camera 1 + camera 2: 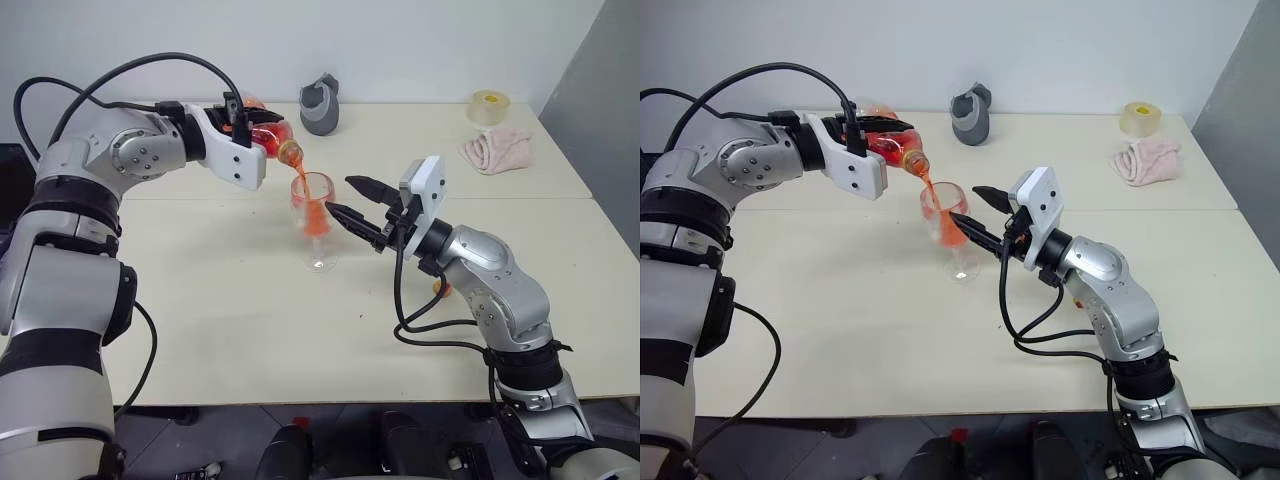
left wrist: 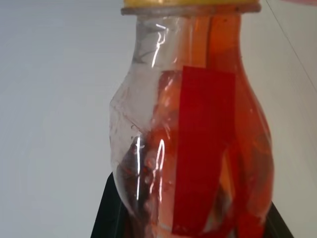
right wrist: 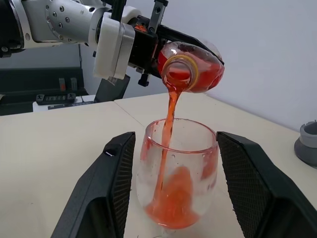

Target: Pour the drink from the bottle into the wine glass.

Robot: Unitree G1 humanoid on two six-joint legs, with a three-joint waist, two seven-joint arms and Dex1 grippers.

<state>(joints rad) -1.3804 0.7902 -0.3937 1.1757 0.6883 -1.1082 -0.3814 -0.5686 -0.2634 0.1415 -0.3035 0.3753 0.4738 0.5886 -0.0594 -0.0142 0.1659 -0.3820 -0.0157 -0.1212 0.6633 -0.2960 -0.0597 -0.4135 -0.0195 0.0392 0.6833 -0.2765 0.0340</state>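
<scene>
A: Where is the bottle (image 1: 268, 134)?

B: It sits in the left gripper (image 1: 255, 130), whose jaws are clamped on its bulbous body. It is tipped with the neck down to the right, just above the wine glass (image 1: 316, 222), and the mouth is uncapped.

A: And the drink (image 3: 168, 124)?

B: A thin red stream falls from the mouth into the bowl. Red liquid pools at the bottom of the bowl and streaks its walls, and more remains in the bottle.

A: What does the right gripper (image 1: 352, 200) do?

B: Its jaws stand apart just short of the bowl. In the right wrist view both pads sit in front of the glass, so I see no contact.

A: Where does the glass stand?

B: Upright on the worktop (image 1: 230, 320), near the middle, between the two arms.

A: Anything else around?

B: At the far edge, a grey holder (image 1: 320, 104) behind the glass. At the far right, a roll of tape (image 1: 487, 106) and a pink cloth (image 1: 496, 149) near it. All are well apart from the glass, and nothing blocks the pour.
</scene>
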